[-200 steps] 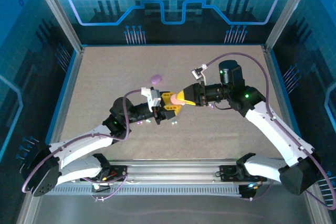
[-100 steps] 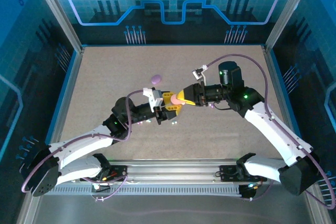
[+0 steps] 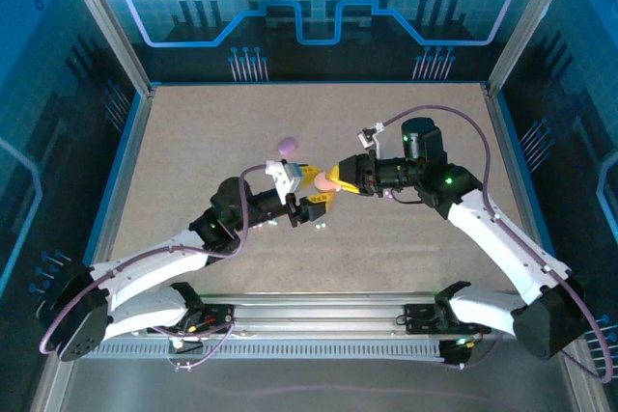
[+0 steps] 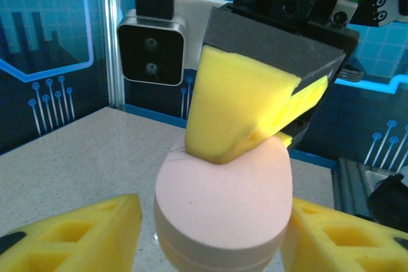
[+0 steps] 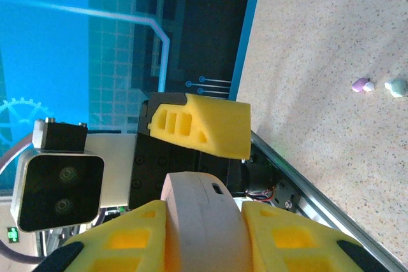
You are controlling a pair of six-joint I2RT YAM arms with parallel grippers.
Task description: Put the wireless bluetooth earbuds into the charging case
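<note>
Since a second ago the left gripper [image 4: 210, 230] has spread its yellow foam fingers, which now sit either side of the pink charging case [image 4: 223, 202] with a sliver of daylight on one side, so it looks parted and no longer clamping. The two wrists have also crept a little farther from the arm bases. The right gripper [image 5: 204, 234] is closed on the pink case, one pad on each broad face, and holds it up off the speckled tabletop [image 3: 193, 142] between the two arms. The case's seam is visible and its lid looks shut. A purple earbud [image 5: 362, 85] and a mint earbud [image 5: 396, 86] lie just beside each other on the tabletop, well apart from the pink case and below it. A purple case [image 3: 286, 145] rests on the tabletop beyond the pink case, toward the back wall. The buds are probably very light, hard-shelled and glossy, so likely to squirt out of a pinch or roll when nudged. The best hold is probably a gentle fingertip pinch across the widest part of the body, letting the soft pads give. The case likely has a stiff, smooth shell, best held on its flat faces away from the seam.
</note>
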